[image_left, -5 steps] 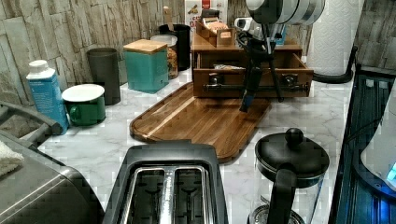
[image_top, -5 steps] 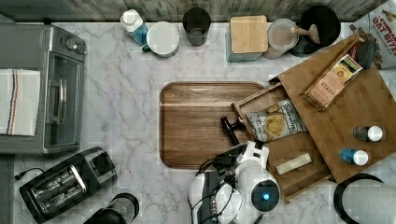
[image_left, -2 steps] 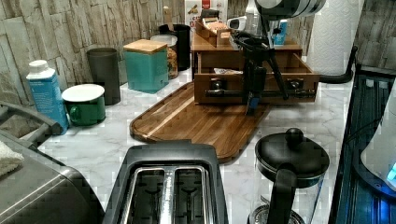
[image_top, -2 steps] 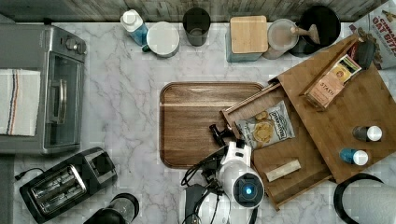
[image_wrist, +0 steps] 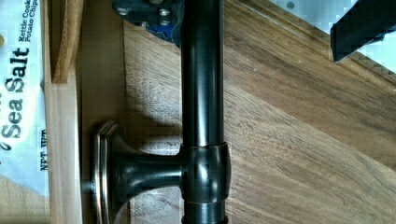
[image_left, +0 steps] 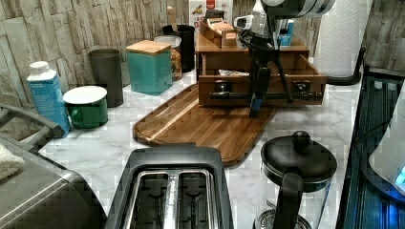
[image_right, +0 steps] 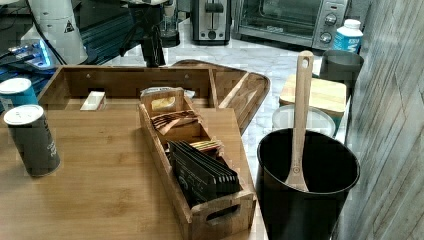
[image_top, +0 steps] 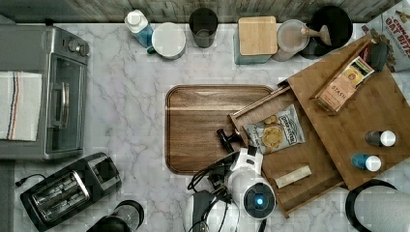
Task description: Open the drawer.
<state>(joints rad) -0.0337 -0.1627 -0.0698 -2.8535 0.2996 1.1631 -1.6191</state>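
Observation:
The drawer (image_top: 312,151) stands pulled out from under the wooden top panel, its front reaching over the edge of the cutting board (image_top: 203,128). A chip bag (image_top: 273,130) and a small pale bar (image_top: 292,176) lie inside it. In the left view its long black bar handle (image_left: 291,95) runs across the front wall. My gripper (image_left: 255,98) hangs at that handle, left of its middle in the left view. In the wrist view the handle (image_wrist: 201,84) passes between my two fingers (image_wrist: 362,23), which stand wide apart around it. The gripper is open. In the top view the gripper (image_top: 227,138) sits near the middle of the drawer's front.
The top panel (image_top: 367,106) carries a tea box (image_top: 344,84) and two bottles (image_top: 379,138). A toaster (image_top: 67,188) and a toaster oven (image_top: 48,96) stand at the top view's left. A black press pot (image_left: 293,164) stands near the cutting board. Canisters line the back wall.
The drawer has slid further out over the cutting board, and the gripper moved with its handle. Most of this happened before the last half second.

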